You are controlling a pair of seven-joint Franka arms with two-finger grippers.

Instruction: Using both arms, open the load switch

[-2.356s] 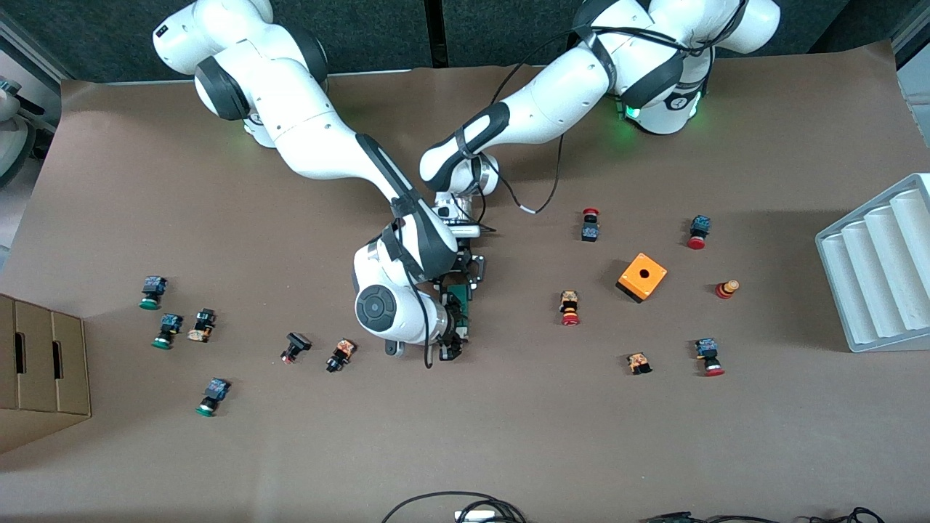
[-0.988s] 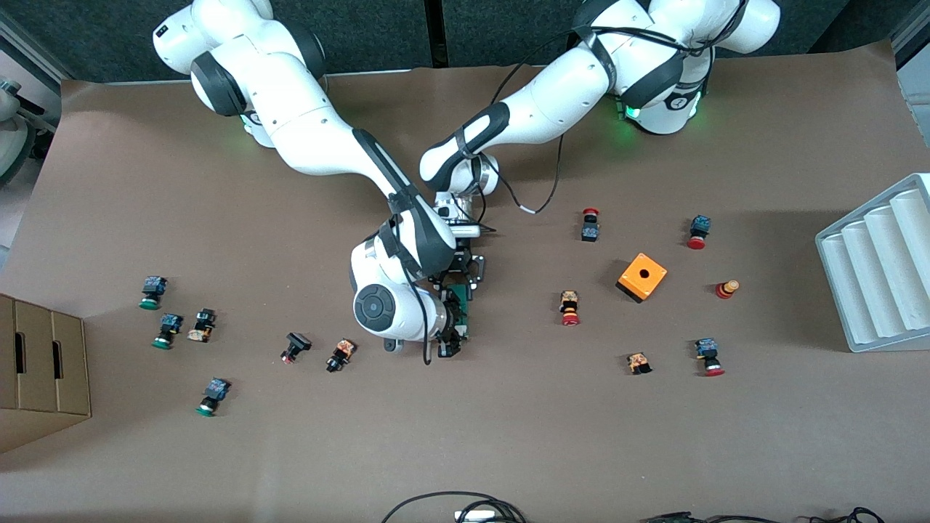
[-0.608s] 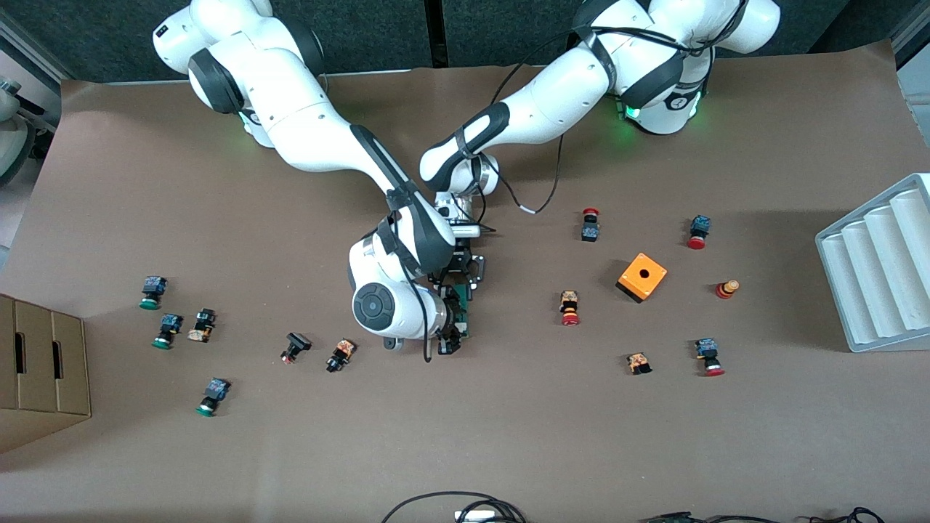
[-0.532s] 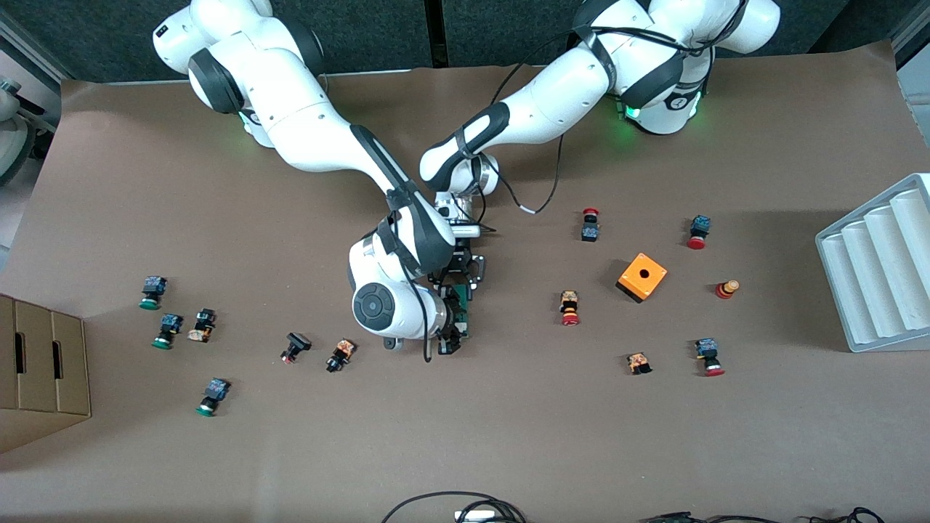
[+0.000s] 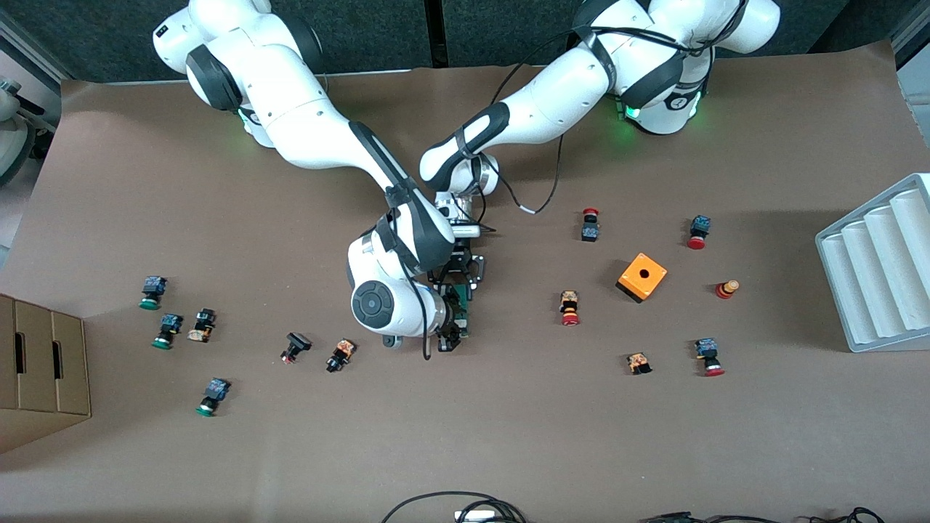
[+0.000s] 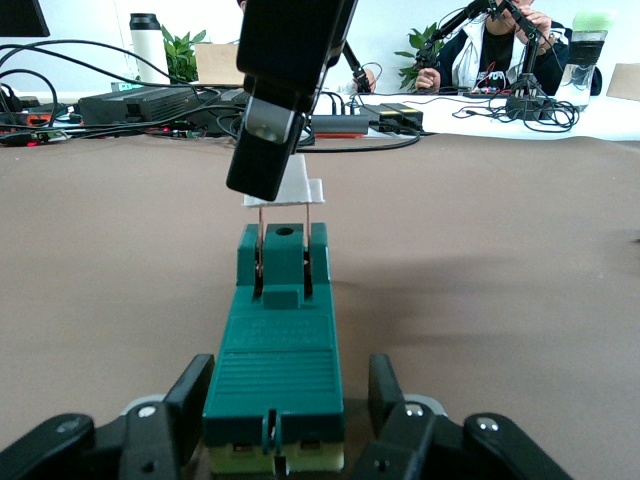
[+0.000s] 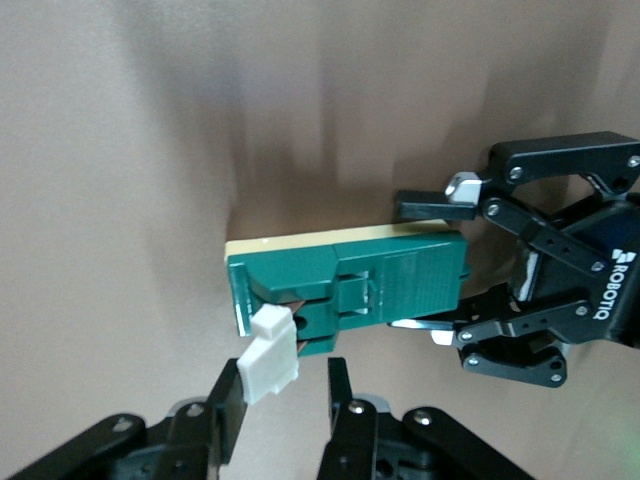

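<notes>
The load switch (image 5: 461, 305), a narrow dark-green bar, lies mid-table, pointing toward the front camera. My left gripper (image 5: 460, 280) is shut on the end farther from that camera, one finger on each long side (image 6: 290, 368). My right gripper (image 5: 449, 335) comes down over the nearer end and is part open around the switch's white piece (image 7: 270, 362). That piece sits between the right gripper's fingers (image 7: 283, 368), pressed against one pad. It stands raised off the green body (image 6: 275, 350) on thin copper blades.
An orange cube (image 5: 641, 277) and red-capped push buttons (image 5: 569, 307) lie toward the left arm's end. Green-capped buttons (image 5: 151, 292) and a cardboard box (image 5: 40, 370) are toward the right arm's end. A white ribbed tray (image 5: 879, 269) sits at the table edge.
My right gripper has crept a little along the switch, away from the front camera, and its fingers have closed in on the white piece. The left arm has not moved.
</notes>
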